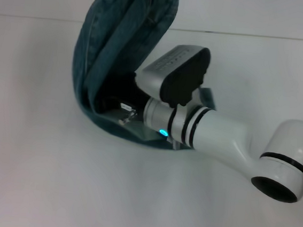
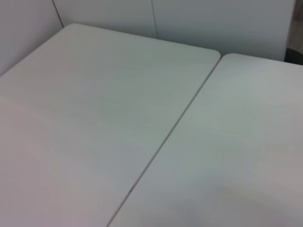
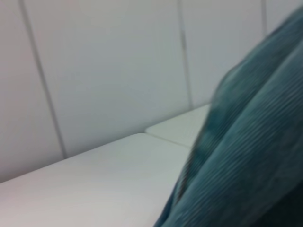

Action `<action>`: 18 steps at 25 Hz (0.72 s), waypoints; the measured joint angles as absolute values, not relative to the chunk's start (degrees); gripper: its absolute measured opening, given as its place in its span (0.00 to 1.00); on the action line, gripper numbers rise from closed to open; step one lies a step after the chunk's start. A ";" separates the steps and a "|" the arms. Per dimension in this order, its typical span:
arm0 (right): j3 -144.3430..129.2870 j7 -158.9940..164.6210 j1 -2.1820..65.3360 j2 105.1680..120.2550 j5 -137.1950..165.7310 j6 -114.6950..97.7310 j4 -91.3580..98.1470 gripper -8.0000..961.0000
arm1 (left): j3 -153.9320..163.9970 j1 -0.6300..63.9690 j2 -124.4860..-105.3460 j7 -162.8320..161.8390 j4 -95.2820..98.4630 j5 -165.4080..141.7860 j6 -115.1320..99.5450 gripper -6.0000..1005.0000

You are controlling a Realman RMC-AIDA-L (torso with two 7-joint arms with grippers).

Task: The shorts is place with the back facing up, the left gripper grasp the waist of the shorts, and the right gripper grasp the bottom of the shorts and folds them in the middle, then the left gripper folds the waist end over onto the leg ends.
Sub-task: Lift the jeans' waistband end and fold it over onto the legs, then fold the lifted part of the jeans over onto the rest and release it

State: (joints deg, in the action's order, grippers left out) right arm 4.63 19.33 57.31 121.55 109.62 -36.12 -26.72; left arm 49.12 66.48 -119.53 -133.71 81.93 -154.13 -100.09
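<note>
The teal-blue shorts (image 1: 106,50) hang in a long curve from the top edge of the head view down to the middle of the white table (image 1: 38,177), lifted off its surface. My right gripper (image 1: 128,115) reaches in from the right, and the lower end of the shorts wraps around it, shut on the cloth. Ribbed teal fabric of the shorts (image 3: 246,156) fills one side of the right wrist view. The upper end of the shorts runs out of the picture. My left gripper shows in no view.
The left wrist view shows mostly two white tabletops with a seam (image 2: 165,142) between them. A pale panelled wall (image 3: 109,71) stands behind the table's far edge. The right arm's white forearm (image 1: 229,142) crosses the table's right side.
</note>
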 joint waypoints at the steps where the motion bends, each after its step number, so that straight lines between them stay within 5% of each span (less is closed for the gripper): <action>1: 5.33 19.37 57.31 121.55 110.81 -35.80 -27.05 0.02 | 49.21 66.43 -119.58 -133.87 82.15 -154.19 -100.11 0.06; 9: 6.25 19.99 53.61 121.16 112.84 -35.25 -26.84 0.01 | 49.57 61.66 -121.34 -134.17 85.23 -154.50 -100.00 0.06; 18: 8.63 31.27 37.61 120.27 112.62 -59.08 -16.25 0.01 | 54.45 53.06 -124.38 -135.06 87.69 -150.66 -96.97 0.07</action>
